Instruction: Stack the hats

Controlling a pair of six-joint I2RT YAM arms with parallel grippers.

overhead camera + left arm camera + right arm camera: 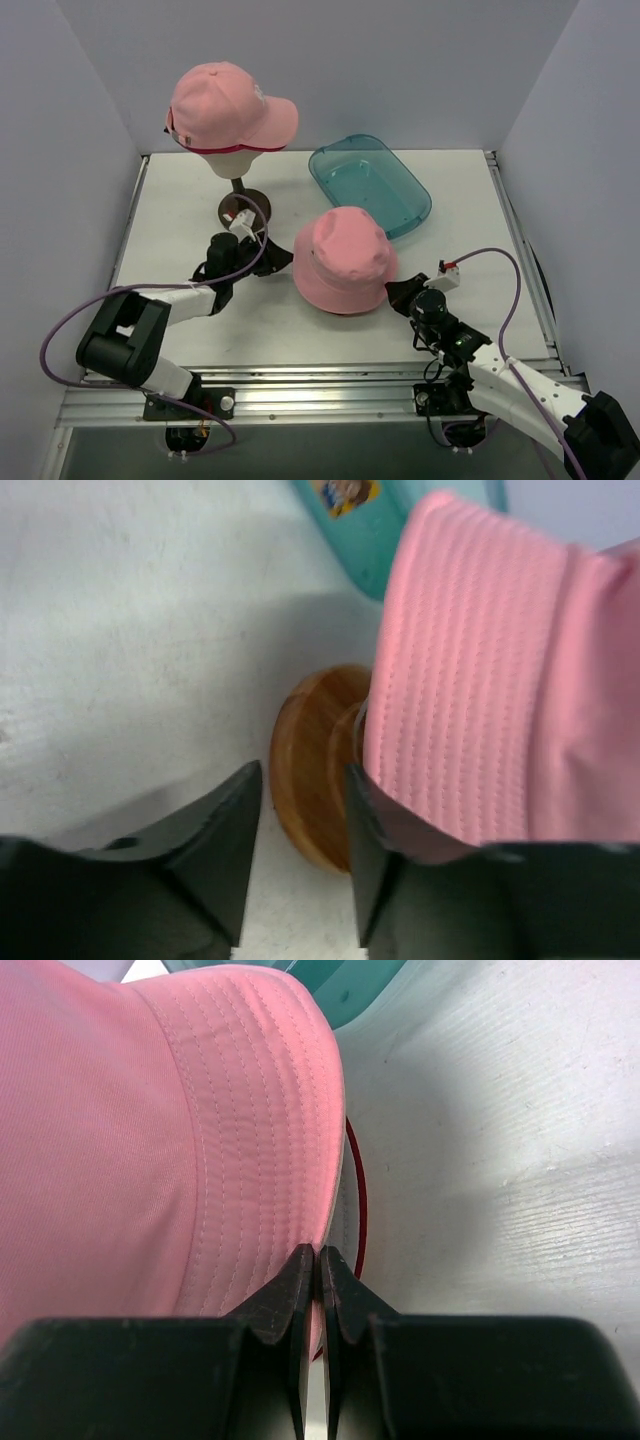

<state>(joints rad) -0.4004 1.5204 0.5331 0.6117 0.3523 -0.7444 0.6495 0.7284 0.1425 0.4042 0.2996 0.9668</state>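
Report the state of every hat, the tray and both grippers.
pink peaked cap: upright on the head form.
pink bucket hat: crown up on a stand, dark red hat rim showing beneath.
teal tray: empty.
left gripper: open, holding nothing.
right gripper: shut on the pink bucket hat brim.

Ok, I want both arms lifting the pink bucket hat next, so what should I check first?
1. Right gripper shut on the bucket hat brim: ok.
2. Left gripper holding the brim: not ok; jaws apart, brim beside one finger, not between.
3. Dark red rim under the bucket hat free of the right grip: cannot tell.
4. Pink peaked cap seated on the head form: ok.
5. Bucket hat clear of the teal tray: cannot tell.
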